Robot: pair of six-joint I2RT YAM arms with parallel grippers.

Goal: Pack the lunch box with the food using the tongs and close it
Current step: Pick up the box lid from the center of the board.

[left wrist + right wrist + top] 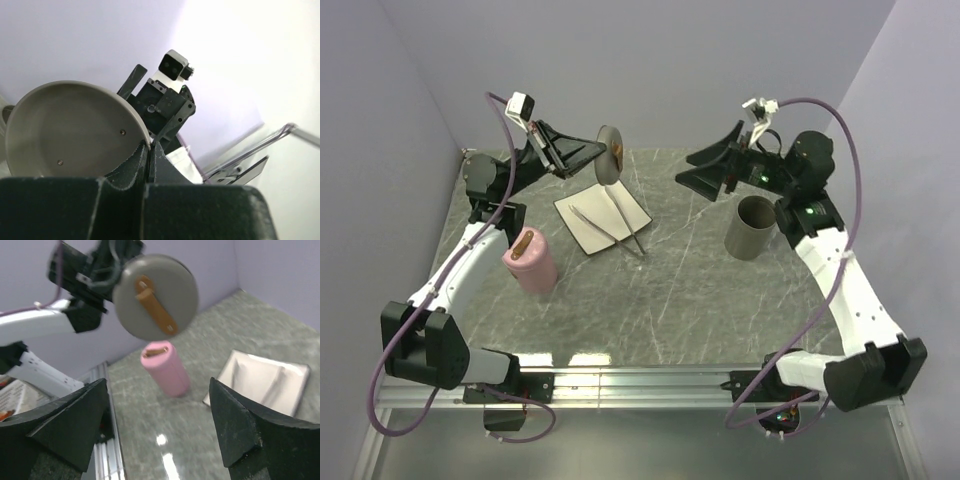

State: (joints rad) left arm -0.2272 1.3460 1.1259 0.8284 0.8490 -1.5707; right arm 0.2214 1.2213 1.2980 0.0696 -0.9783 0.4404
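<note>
Left claw pinches a round grey lid aloft; right claw gapes empty; slim silver tongs lie on the white square plate.

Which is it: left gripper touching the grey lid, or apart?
Touching. The left wrist view shows the left gripper clamped on the lid at its rim.
</note>
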